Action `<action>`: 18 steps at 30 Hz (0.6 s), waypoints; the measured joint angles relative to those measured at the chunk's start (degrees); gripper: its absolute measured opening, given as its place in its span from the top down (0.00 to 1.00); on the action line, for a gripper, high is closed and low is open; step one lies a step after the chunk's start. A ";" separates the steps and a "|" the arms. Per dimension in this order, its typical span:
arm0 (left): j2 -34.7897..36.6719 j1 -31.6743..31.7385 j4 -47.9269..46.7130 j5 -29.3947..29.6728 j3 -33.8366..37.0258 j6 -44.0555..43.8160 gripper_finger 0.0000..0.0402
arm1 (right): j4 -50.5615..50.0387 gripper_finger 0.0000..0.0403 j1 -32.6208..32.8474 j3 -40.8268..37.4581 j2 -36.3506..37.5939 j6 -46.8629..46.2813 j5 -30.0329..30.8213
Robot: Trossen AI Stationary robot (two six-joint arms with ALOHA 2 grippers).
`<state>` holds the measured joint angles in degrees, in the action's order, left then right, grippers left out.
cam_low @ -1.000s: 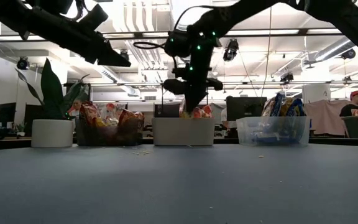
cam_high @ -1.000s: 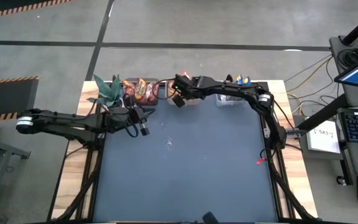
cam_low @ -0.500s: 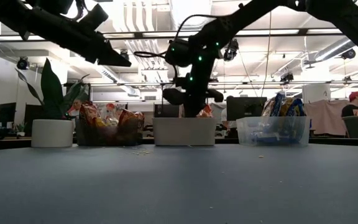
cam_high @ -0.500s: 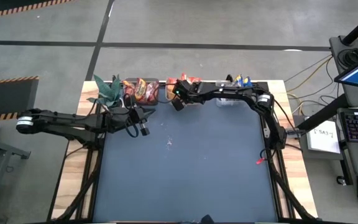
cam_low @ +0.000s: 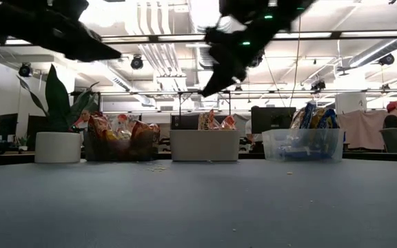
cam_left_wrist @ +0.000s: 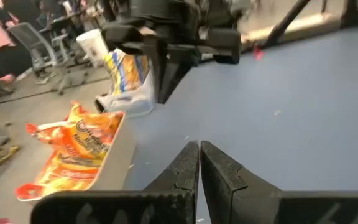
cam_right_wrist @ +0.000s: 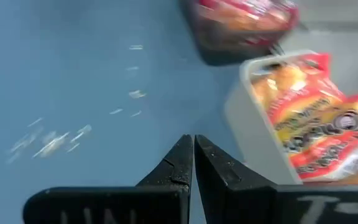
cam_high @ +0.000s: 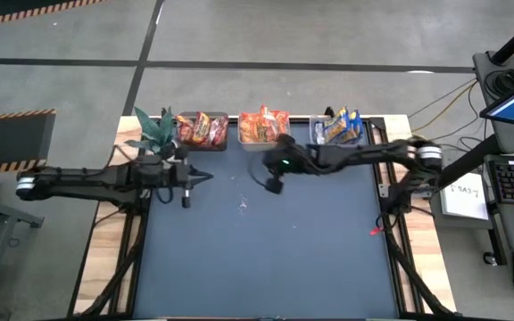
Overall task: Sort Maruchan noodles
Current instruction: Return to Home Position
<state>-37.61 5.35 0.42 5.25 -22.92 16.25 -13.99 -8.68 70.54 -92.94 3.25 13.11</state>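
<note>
The Maruchan noodles lie in three bins along the table's far edge. Dark red packets (cam_high: 202,130) fill the left bin, orange packets (cam_high: 263,126) the middle white bin (cam_low: 204,145), and blue-and-yellow packets (cam_high: 340,127) the clear right bin. My left gripper (cam_high: 206,176) hangs shut and empty above the mat, near the dark red bin, pointing toward the table's right. My right gripper (cam_high: 272,186) is shut and empty too, above the mat just in front of the orange bin. In the wrist views their closed fingers (cam_left_wrist: 199,152) (cam_right_wrist: 193,148) hold nothing.
A potted plant (cam_high: 154,129) stands at the far left corner beside the dark red bin. Small crumbs (cam_high: 244,203) lie on the blue mat (cam_high: 266,259), and a small red thing (cam_high: 375,231) lies near its right edge.
My right gripper has drawn back from above the orange bin toward the table's near edge, tipping up from a steep downward point and rolling. My left gripper has pulled back a little toward the table's near edge and levelled out. Both have stayed shut.
</note>
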 joint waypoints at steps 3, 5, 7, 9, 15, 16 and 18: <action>6.86 -0.03 -0.21 0.79 2.78 -7.07 1.00 | 4.91 0.98 1.27 -9.29 6.85 0.70 2.07; 10.47 0.00 -0.09 3.65 4.35 -14.62 1.00 | 5.59 0.98 1.40 -12.92 11.18 -1.84 7.17; 12.86 0.01 -0.51 6.36 5.80 -19.77 1.00 | 8.06 0.98 1.17 -16.07 15.36 -7.16 8.67; 14.22 -0.01 1.31 10.41 6.95 -21.95 1.00 | 10.55 0.98 1.11 -18.83 18.17 -7.75 8.58; 16.08 0.06 1.95 16.76 7.76 -14.35 1.00 | 12.29 0.98 0.03 -27.08 26.07 -0.26 -4.71; 16.43 0.06 1.33 17.64 8.18 -13.14 1.00 | 12.84 0.98 -0.46 -28.64 27.64 -0.42 -7.04; 17.22 0.06 1.23 18.04 8.94 -11.30 1.00 | 14.31 0.98 -1.13 -32.02 30.66 0.06 -11.51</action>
<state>-20.40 5.41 1.65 23.29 -13.98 4.95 0.32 -9.81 38.52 -62.28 3.31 1.60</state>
